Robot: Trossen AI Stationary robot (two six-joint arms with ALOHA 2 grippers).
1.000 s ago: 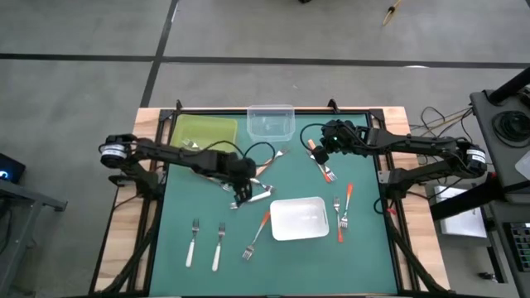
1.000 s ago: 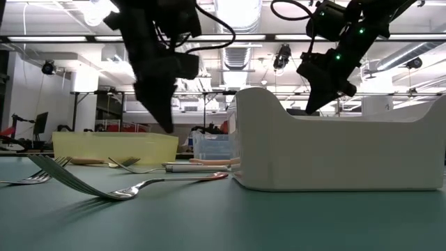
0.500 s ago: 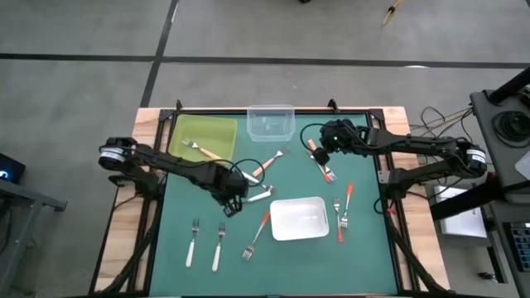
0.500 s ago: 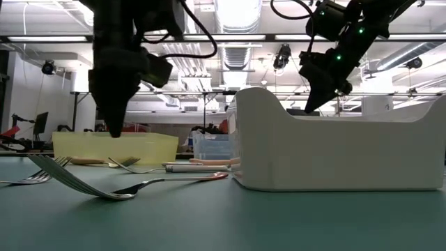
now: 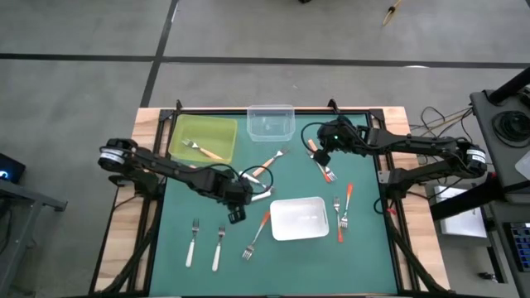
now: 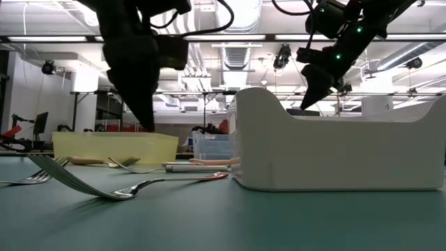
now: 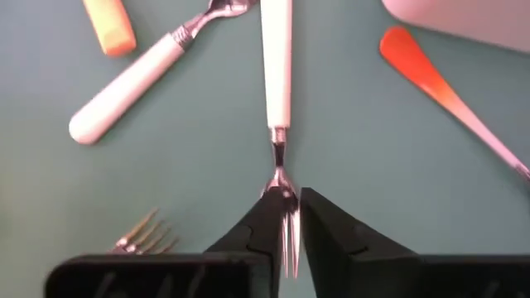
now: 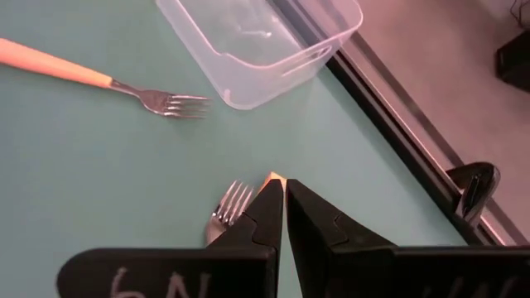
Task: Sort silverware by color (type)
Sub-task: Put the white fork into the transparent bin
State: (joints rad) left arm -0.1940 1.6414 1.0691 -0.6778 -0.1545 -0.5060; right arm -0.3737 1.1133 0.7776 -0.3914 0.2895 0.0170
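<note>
Forks with white, tan and red-orange handles lie scattered on the green mat point(image 5: 364, 248). My left gripper point(image 5: 234, 211) hovers mid-table, all but shut. Its fingers point(image 7: 257, 228) frame the tines of a white-handled fork point(image 7: 277, 74) lying flat below. In the low view this gripper point(image 6: 148, 127) is raised off the table. My right gripper point(image 5: 320, 154) is shut, up over two forks at the far right: silver tines point(image 8: 232, 203) and a tan handle end point(image 8: 273, 176) show beside it. One tan-handled fork point(image 5: 203, 151) lies in the yellow-green tray point(image 5: 186, 124).
A clear container point(image 5: 271, 122) stands at the far edge and a white tray point(image 5: 298, 218) near the middle. Two white-handled forks point(image 5: 205, 244) lie near the front. A red-handled fork point(image 5: 258, 232) lies left of the white tray. Two more forks point(image 5: 341, 209) lie right of it.
My left gripper has moved toward the table's near edge, swinging left and then a little back to the right, staying above the mat. No fork has shifted.
</note>
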